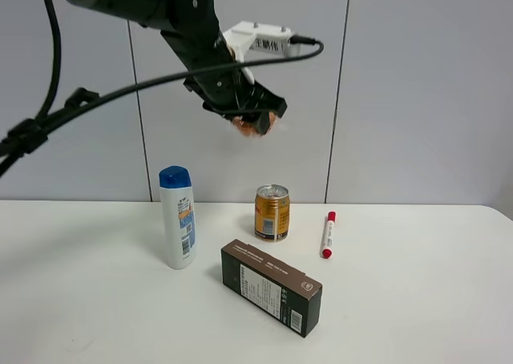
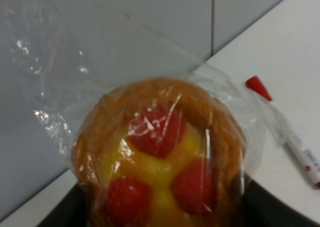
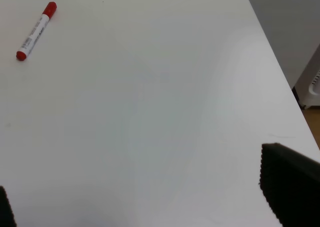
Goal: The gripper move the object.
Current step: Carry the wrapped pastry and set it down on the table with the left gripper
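Note:
My left gripper (image 1: 255,114), the black jawed end of the thick black arm with a white labelled bracket (image 1: 260,39), is shut on the object (image 1: 253,125) and holds it high above the table, in front of the grey wall. In the left wrist view the object (image 2: 160,157) is a round golden-brown pastry with red bits and yellow filling in crinkly clear wrap, sitting between the black fingers (image 2: 272,207). My right gripper (image 3: 145,197) is open and empty high over bare white table; it does not show in the exterior view.
On the white table (image 1: 417,300) stand a white bottle with a blue cap (image 1: 177,216) and a gold drink can (image 1: 272,212). A red-capped marker (image 1: 328,234) lies right of the can, and also shows in the right wrist view (image 3: 36,31). A dark brown box (image 1: 271,286) lies in front.

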